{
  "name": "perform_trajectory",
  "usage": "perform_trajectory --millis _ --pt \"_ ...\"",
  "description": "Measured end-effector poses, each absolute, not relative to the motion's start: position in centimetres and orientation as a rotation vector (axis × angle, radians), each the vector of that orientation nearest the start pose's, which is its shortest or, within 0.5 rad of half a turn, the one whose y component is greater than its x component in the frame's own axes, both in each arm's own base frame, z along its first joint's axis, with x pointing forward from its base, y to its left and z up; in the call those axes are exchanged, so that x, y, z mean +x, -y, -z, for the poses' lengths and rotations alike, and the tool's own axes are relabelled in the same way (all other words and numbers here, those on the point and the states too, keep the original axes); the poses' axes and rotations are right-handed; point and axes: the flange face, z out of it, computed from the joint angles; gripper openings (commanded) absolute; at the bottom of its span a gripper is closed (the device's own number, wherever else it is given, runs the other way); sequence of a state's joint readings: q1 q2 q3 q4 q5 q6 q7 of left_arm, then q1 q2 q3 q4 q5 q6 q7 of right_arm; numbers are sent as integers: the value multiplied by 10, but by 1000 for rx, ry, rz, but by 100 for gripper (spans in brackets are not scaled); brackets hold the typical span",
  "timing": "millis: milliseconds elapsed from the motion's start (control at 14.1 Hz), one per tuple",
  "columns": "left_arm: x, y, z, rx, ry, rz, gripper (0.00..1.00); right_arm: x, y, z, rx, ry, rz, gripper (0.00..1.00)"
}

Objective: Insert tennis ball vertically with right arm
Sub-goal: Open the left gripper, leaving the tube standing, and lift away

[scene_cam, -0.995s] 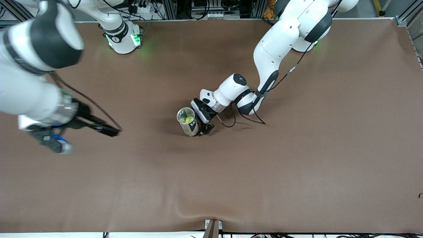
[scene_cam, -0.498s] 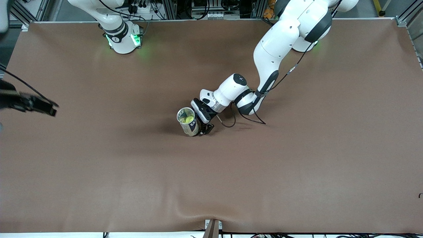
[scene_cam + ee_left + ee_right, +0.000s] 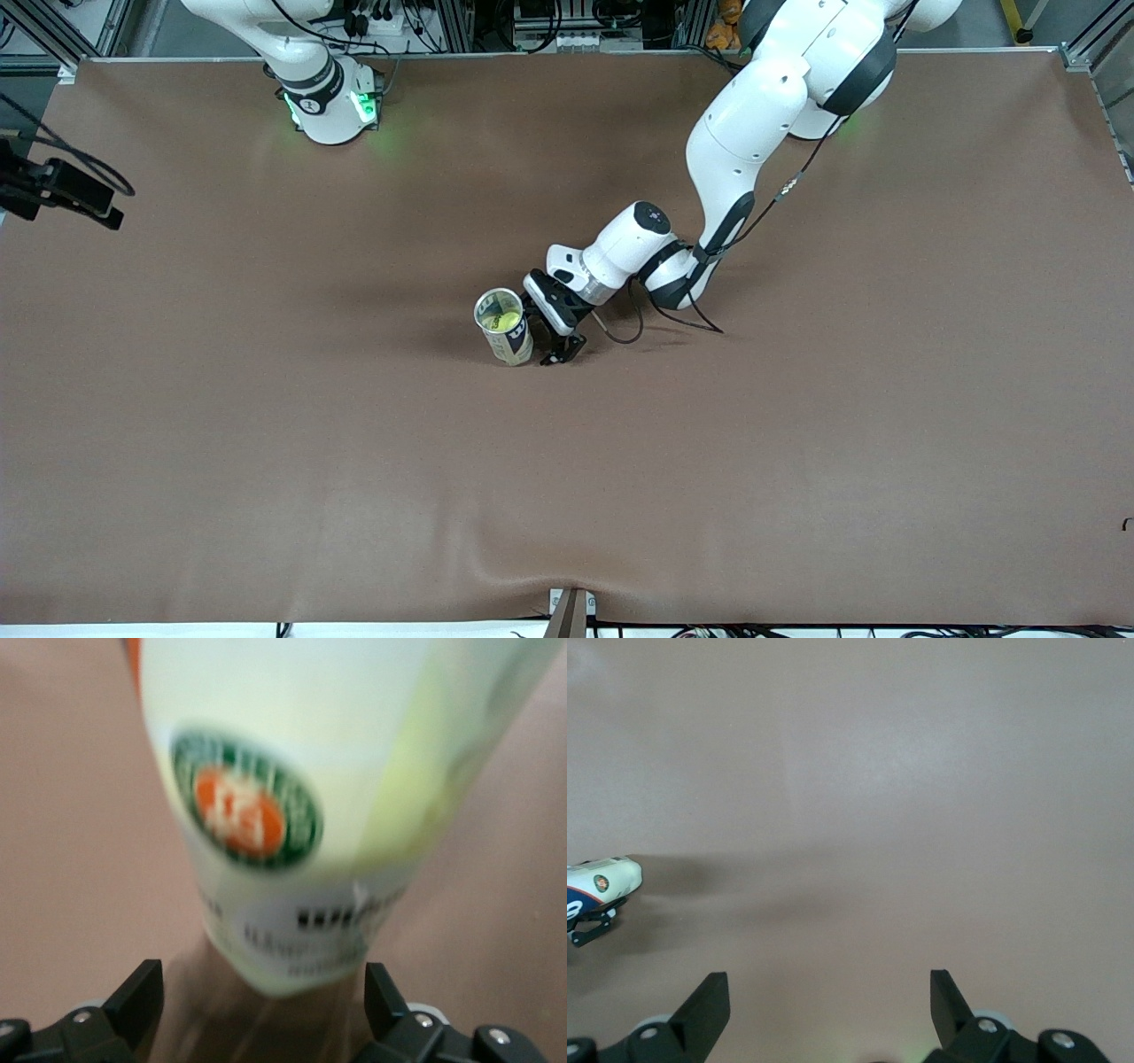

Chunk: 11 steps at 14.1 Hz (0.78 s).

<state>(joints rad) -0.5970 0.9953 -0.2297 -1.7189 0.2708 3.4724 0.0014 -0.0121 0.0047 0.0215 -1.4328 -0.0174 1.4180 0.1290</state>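
A clear can (image 3: 505,335) with a printed label stands upright mid-table, its mouth open. A yellow tennis ball (image 3: 501,322) lies inside it. My left gripper (image 3: 549,342) is low beside the can, on the side toward the left arm's end of the table. In the left wrist view the can (image 3: 292,797) fills the space just ahead of my open left gripper (image 3: 261,967), and neither finger touches it. My right gripper (image 3: 830,979) is open and empty over bare mat, with the can (image 3: 604,879) far off. The right arm's black gripper shows at the edge of the front view.
A brown mat (image 3: 797,443) covers the whole table. The two arm bases (image 3: 332,106) stand along the edge farthest from the front camera. A loose black cable (image 3: 660,319) loops from the left wrist down to the mat.
The right arm has swung away from the middle toward its own end of the table, mostly out of the front view. The left gripper has drawn back slightly from the can.
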Motion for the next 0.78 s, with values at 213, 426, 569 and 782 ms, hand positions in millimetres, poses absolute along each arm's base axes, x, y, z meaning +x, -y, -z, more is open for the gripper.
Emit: perform_trajectory --millis 213,426,569,782 --pt "453 492 -125 -3020 -1495 1163 100 523 -9 -662 -3158 -134 -1 100" --pt "445 472 -139 -3052 -1449 1111 100 526 -16 -663 -3157 -109 40 100" --pt "447 450 -147 -3058 -1412 1087 100 530 -15 -663 -3157 -110 55 100" --pt "459 412 -169 -3092 -1287 1050 100 538 -14 -659 -3155 -108 80 100"
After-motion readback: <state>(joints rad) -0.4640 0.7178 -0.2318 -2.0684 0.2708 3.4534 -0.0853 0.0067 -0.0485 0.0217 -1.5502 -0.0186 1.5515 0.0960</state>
